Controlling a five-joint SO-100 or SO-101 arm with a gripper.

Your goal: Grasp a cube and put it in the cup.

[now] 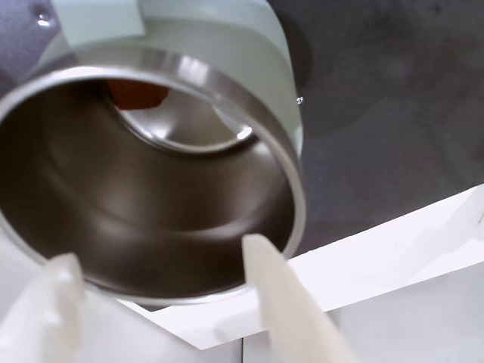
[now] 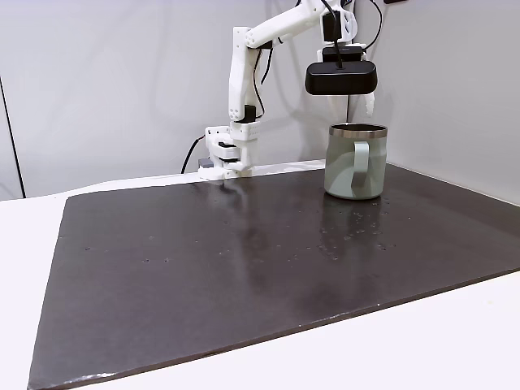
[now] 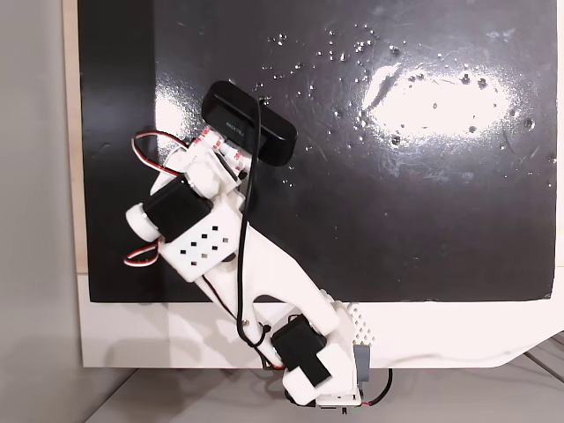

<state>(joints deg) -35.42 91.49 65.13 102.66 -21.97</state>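
Gripper (image 1: 162,276) jaws spread apart with nothing between them, hanging over the cup's (image 1: 227,53) open mouth in the wrist view. Only the two pale fingertips (image 1: 261,261) show, cut off at the bottom edge. Cube (image 1: 136,93) sits inside the cup on the steel bottom, near the far wall; the rim hides part of it, so just an orange patch is visible. Cup's top is cropped by the frame there. In a fixed view the cup (image 2: 355,162) stands upright on the dark mat (image 2: 244,260), handle toward the camera, interior not visible. The arm (image 2: 244,73) reaches over it, and the black camera housing (image 2: 341,77) blocks the fingers. In a fixed view from above, the arm (image 3: 238,256) and the housing (image 3: 248,134) cover the cup entirely
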